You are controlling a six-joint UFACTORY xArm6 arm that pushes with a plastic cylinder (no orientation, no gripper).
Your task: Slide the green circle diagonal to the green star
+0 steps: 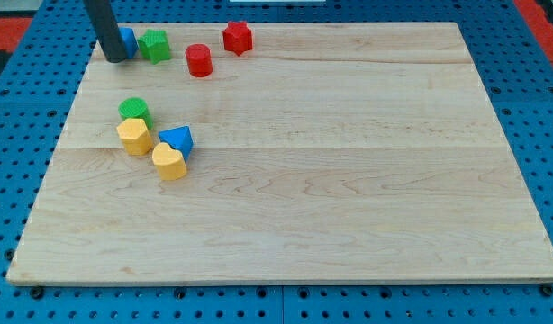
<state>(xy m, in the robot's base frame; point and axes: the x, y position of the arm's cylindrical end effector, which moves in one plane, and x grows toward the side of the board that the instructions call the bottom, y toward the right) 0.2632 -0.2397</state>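
A straight, dark grey-black rod, smooth and unmarked, ending in my tip [115, 59].

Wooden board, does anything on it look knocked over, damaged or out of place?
Nothing stands out. Every block sits flat on the wooden board. My tip rests at the top left, partly hiding a blue block beside the green star-shaped block.

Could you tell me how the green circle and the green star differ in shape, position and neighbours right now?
The green circle is a round cylinder; the green star has a notched, pointed outline. The green circle sits lower on the view's left, against a yellow block; the green star sits near the view's top edge, beside a blue block. My tip rests close to the green star's left, well above the green circle. Both are green and upright on the board.
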